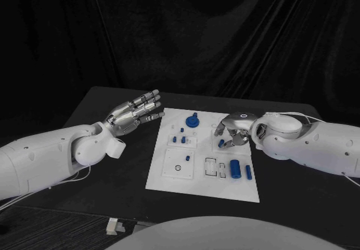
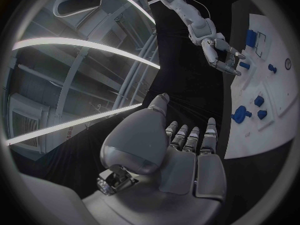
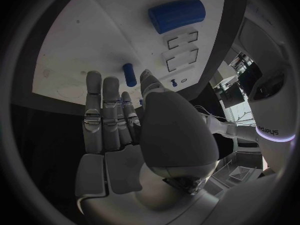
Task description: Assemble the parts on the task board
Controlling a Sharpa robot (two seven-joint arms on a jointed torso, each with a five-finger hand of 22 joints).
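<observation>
Right hand (image 1: 234, 131) hovers over the task board (image 1: 169, 179), fingers bent, holding nothing; a small blue peg (image 3: 129, 74) lies just past its fingertips, long axis along them. Left hand (image 1: 137, 113) (fingers apart, empty) waits beside the board, farther off.

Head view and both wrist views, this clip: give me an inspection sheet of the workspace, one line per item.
Surface: black table, matte, with the white task board lying flat in its middle.
Job's things: small blue parts on the board, including a round knobbed part at its far end, short pegs mid-board and a larger blue cylinder on its right side.
Clutter: a small white piece near the table's front edge.
Hands: left hand raised beside the board, fingers apart, holding nothing; right hand over the board's far right part, holding nothing.
Cables: thin white cable along the right arm.
Surroundings: black curtain behind.
</observation>
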